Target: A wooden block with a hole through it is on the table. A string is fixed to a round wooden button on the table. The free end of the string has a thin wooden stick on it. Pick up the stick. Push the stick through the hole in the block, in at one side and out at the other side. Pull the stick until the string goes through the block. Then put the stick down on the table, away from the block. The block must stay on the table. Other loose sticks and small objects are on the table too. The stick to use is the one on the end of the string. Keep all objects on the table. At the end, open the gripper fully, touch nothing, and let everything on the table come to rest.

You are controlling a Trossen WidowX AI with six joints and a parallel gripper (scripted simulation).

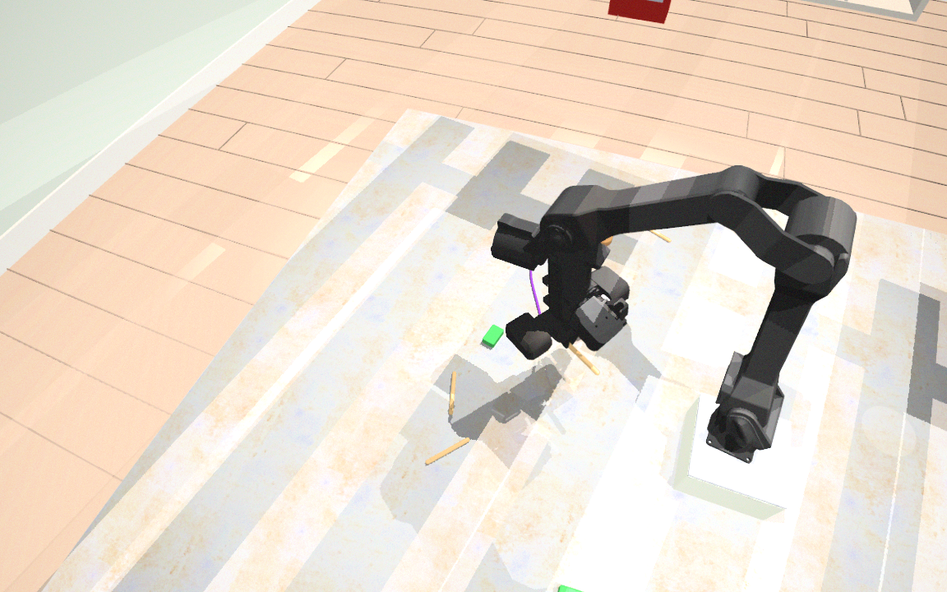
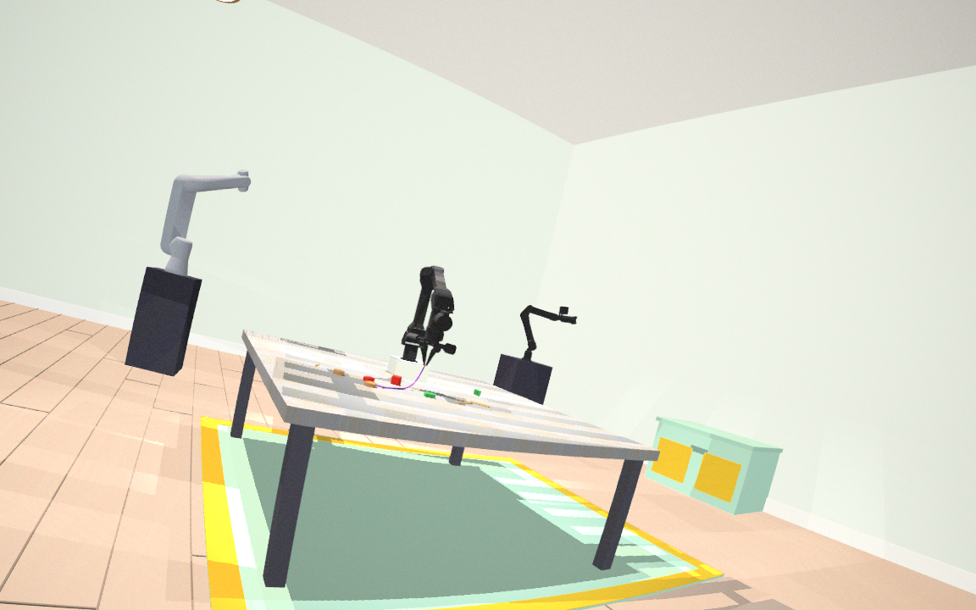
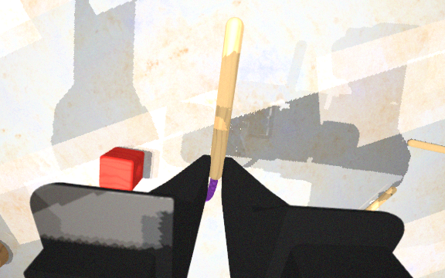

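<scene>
My gripper (image 1: 569,344) (image 2: 425,364) (image 3: 216,164) is shut on the wooden stick (image 1: 584,359) (image 3: 230,73) near its string end. It holds the stick above the table, its free end pointing away from the fingers. The purple string (image 1: 535,290) (image 2: 421,374) (image 3: 212,189) runs down from the stick to the round wooden button (image 2: 370,384), which the arm hides in the top view. A red block (image 2: 396,379) (image 3: 116,170) stands on the table, left of the fingertips in the wrist view. No hole shows in its visible faces. The arm hides it in the top view.
Loose sticks (image 1: 452,394) (image 1: 447,450) (image 3: 436,148) lie beyond the gripper. A green block (image 1: 492,335) (image 2: 429,394) lies near it. A flat red piece (image 2: 368,378) and another round wooden piece (image 2: 338,371) lie left of the red block in the exterior view.
</scene>
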